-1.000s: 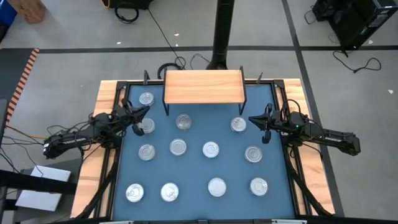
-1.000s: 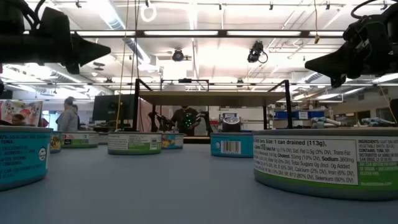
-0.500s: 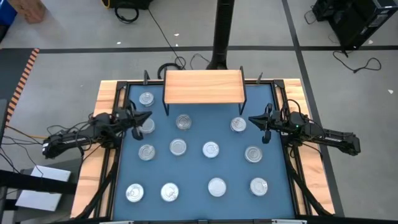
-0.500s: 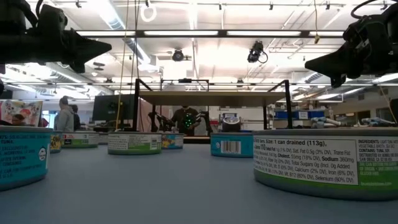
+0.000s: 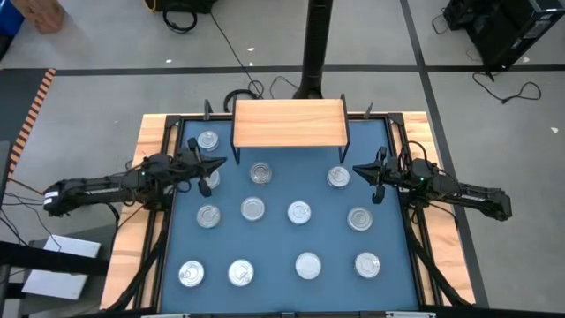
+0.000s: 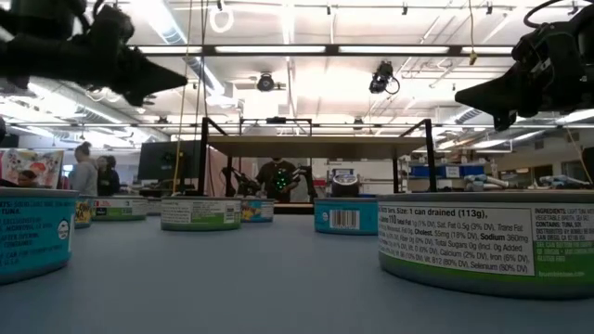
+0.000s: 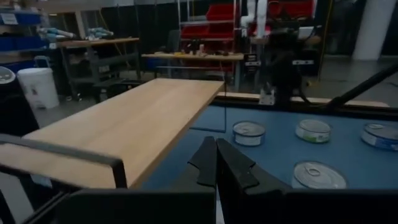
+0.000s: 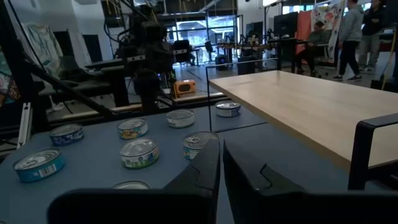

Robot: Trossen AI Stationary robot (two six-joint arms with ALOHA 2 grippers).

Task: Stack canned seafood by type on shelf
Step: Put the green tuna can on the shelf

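Evidently the left gripper (image 5: 214, 162), pinched empty, hovers over a tin (image 5: 208, 178) lying just toward 6 o'clock; the shelf (image 5: 289, 123) stands at 2 o'clock. Right gripper (image 5: 357, 169) narrow, empty.

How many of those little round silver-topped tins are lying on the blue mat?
12 tins show from above: back rows at (partly under the left gripper); middle row; front row. More may hide beneath the light-wood shelf.

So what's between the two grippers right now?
In the high view, two tins sit on the blue mat between the left gripper and right gripper: one tin and another.
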